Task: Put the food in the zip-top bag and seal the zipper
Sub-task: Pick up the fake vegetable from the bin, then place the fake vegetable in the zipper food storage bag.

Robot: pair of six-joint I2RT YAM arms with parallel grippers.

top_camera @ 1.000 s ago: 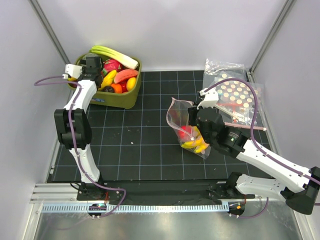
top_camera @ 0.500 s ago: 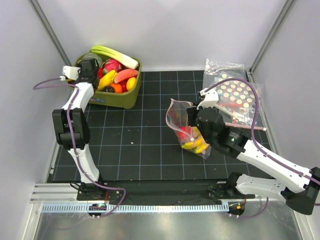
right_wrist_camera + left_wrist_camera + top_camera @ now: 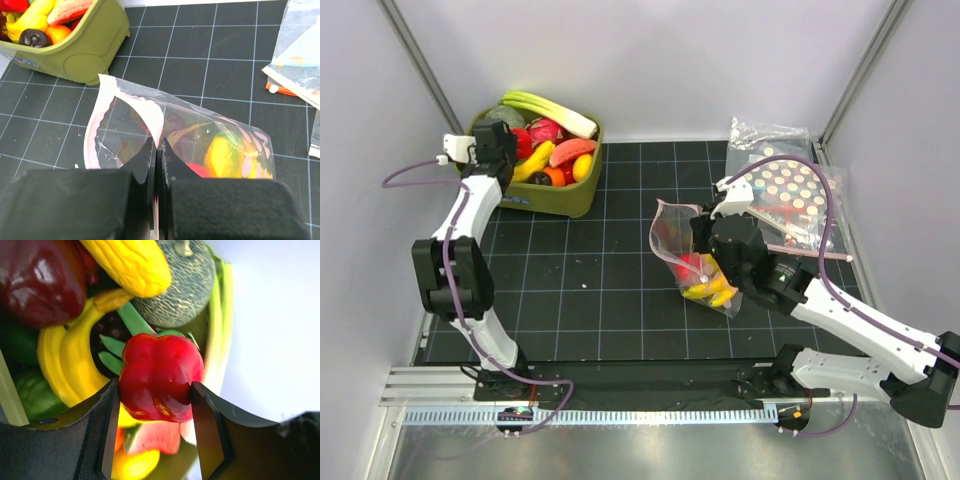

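Observation:
The clear zip-top bag point(image 3: 672, 238) lies mid-table with its mouth held up and open. My right gripper point(image 3: 698, 232) point(image 3: 156, 150) is shut on the far lip of the pinkish zipper point(image 3: 92, 131). Inside the bag point(image 3: 200, 145) I see a yellow banana bunch point(image 3: 712, 291), a red fruit point(image 3: 692, 266) and an orange-yellow fruit point(image 3: 225, 155). My left gripper point(image 3: 508, 146) point(image 3: 155, 385) is at the green bin's left end, its fingers point(image 3: 107, 430) pressed on both sides of a glossy red pepper-shaped toy point(image 3: 161, 371).
The olive-green bin point(image 3: 570, 198) point(image 3: 85, 55) at the back left holds several toy foods: melon point(image 3: 177, 285), corn, bananas point(image 3: 65, 355), leek. Larger clear bags with coloured dots point(image 3: 790, 190) point(image 3: 300, 60) lie at the back right. Grey walls close in the sides and back.
The left arm has swung leftward and its gripper has shifted a little toward the bin's left end. The right gripper and the bag have hardly moved.

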